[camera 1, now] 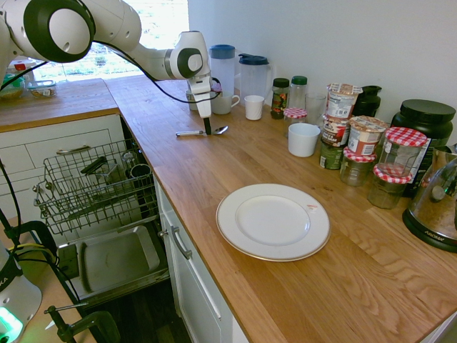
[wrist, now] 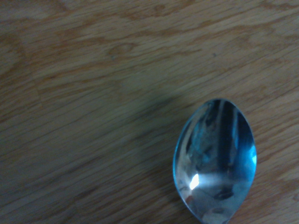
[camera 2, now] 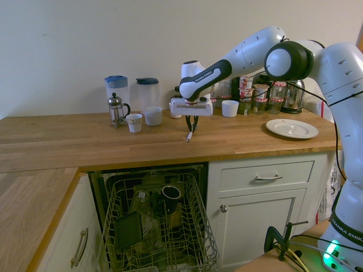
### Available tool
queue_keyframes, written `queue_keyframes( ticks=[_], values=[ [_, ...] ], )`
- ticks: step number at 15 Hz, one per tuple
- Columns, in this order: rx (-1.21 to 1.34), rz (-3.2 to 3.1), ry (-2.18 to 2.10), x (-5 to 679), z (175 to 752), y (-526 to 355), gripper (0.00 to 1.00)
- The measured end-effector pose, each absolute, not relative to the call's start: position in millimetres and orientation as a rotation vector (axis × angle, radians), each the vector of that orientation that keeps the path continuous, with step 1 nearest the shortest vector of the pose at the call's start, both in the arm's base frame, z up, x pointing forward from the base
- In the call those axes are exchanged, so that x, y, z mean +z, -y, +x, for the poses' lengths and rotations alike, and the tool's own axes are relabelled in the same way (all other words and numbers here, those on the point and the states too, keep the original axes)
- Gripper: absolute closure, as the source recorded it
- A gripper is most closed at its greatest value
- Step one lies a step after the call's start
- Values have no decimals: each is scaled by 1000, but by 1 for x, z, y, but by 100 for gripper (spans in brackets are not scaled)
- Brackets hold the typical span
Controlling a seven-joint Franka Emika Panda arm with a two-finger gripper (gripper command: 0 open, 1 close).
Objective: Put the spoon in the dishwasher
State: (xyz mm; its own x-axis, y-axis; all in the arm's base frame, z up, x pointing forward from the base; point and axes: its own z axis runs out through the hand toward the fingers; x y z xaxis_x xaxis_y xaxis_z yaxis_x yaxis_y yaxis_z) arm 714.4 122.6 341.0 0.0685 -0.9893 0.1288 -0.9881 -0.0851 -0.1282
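The spoon (camera 1: 218, 131) lies flat on the wooden counter, its handle pointing toward the counter's front edge. My gripper (camera 1: 207, 128) stands straight down over the middle of the handle, its fingers drawn together on it. From the other side, the handle's end (camera 2: 189, 136) sticks out below the gripper (camera 2: 192, 124). The wrist view shows the shiny oval bowl (wrist: 215, 161) resting on the wood. The dishwasher (camera 1: 118, 261) is open under the counter, with its door dropped down and its wire rack (camera 1: 93, 182) pulled out. The rack (camera 2: 159, 221) holds a dark cup and a few other items.
Behind the spoon stand two pitchers (camera 1: 223, 68), a mug (camera 1: 223, 103) and a small white cup (camera 1: 253, 107). A white cup (camera 1: 303, 139), jars (camera 1: 364, 143) and a kettle (camera 1: 435, 207) crowd the back right. A white plate (camera 1: 273, 221) lies nearer the front. A French press (camera 2: 116, 109) stands further along.
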Motion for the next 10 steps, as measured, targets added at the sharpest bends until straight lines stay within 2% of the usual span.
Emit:
queue_keyframes(
  ticks=[5, 10],
  values=[
    [-330, -2283, -2082, 378, 708, -115, 100],
    [-270, -2370, -1931, 405, 657, -129, 100]
  ],
)
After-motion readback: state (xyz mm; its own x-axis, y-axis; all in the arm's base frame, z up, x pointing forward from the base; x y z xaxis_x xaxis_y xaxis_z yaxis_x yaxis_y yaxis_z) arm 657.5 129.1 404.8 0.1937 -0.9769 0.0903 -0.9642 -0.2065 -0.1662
